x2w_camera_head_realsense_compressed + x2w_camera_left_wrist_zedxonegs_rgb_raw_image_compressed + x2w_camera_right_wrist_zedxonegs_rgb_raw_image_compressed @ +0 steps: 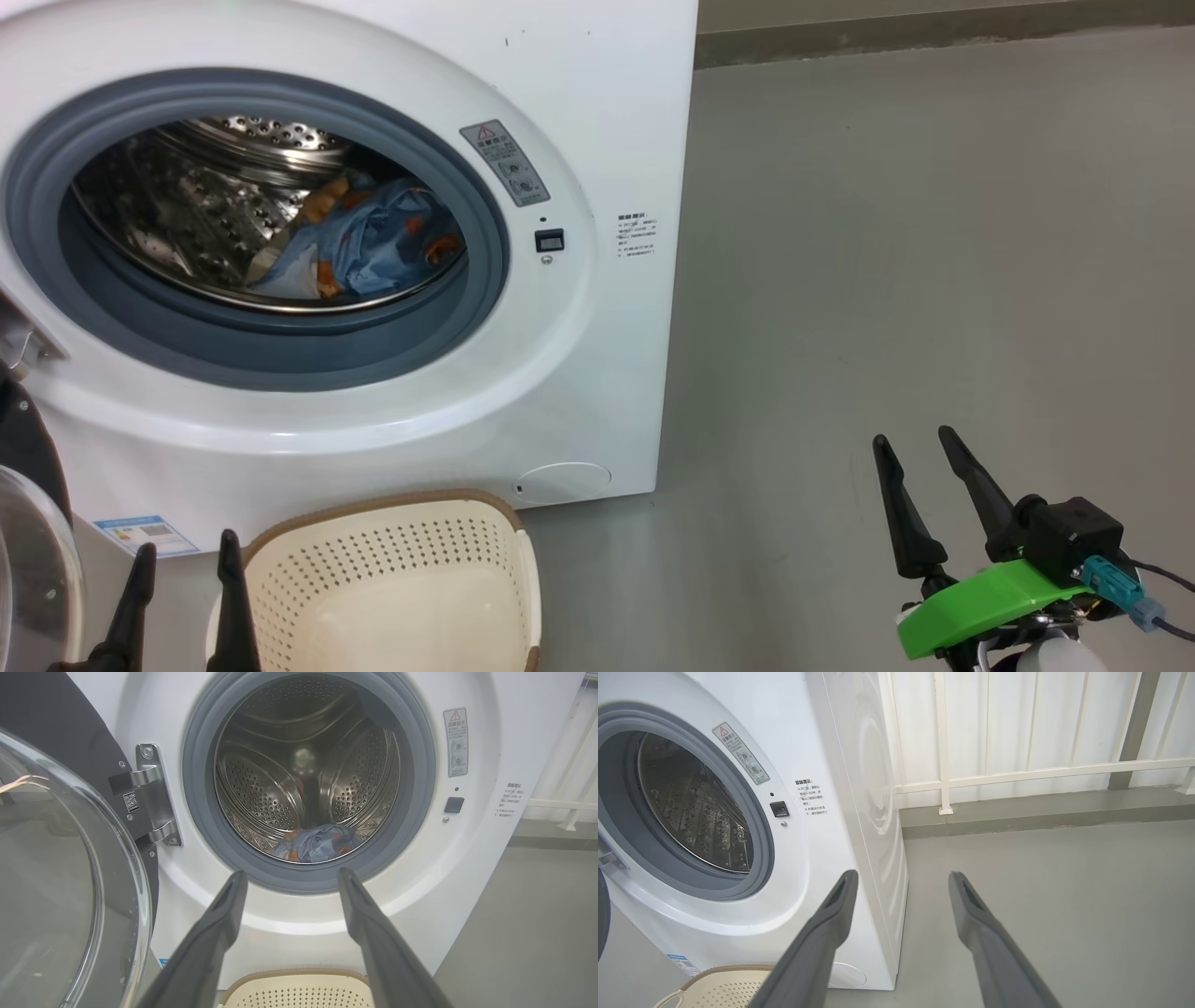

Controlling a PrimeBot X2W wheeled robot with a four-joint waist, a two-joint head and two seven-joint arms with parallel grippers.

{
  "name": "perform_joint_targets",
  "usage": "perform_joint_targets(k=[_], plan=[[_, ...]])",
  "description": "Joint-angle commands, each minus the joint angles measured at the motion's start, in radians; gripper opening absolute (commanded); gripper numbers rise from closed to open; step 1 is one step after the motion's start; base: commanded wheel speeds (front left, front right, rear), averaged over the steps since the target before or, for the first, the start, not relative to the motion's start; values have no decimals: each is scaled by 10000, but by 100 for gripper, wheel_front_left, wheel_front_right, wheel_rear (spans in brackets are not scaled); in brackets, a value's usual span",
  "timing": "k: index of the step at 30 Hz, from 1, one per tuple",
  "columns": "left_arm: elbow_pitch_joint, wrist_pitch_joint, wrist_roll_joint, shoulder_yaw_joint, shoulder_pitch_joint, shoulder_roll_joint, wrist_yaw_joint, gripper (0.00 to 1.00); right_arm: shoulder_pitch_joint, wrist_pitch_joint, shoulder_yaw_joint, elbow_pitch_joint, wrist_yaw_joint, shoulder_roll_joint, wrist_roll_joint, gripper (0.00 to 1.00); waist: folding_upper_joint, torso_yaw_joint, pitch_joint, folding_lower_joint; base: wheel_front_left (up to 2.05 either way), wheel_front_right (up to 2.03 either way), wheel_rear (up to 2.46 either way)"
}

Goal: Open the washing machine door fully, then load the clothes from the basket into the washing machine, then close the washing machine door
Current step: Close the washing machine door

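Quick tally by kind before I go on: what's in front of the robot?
Washing machine: 1
Door, open: 1
Basket: 1
Heap of clothes, in the drum: 1
Grippers: 2 (left gripper, right gripper, both open)
Total: 6

Clothes [364, 238] inside washing machine [597, 121]; basket [392, 560] before it.

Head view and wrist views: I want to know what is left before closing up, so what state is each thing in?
washing machine door: open, swung out on its hinge.
washing machine: drum mouth uncovered.
clothes: lying inside the drum.
basket: no clothes in the part that shows.
left gripper: open, holding nothing.
right gripper: open, holding nothing.
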Motion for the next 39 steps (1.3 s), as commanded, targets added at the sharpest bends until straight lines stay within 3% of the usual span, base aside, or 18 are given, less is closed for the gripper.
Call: perform_joint_targets(k=[1, 21, 39], plan=[[-185, -55, 82, 323, -141, 109, 7, 100, 32, -49, 226, -202, 16, -18, -101, 100, -1, 8, -9, 0, 0, 0, 0], [-209, -55, 178, 360, -246, 108, 177, 100, 23, -49, 168, -245, 16, -26, -67, 100, -1, 69, 103, 0, -13, 13, 0], [-239, -55, 97, 295, -469, 108, 231, 100, -42, -49, 44, -252, 16, -23, -76, 100, -1, 91, 258, 0, -175, 175, 0]])
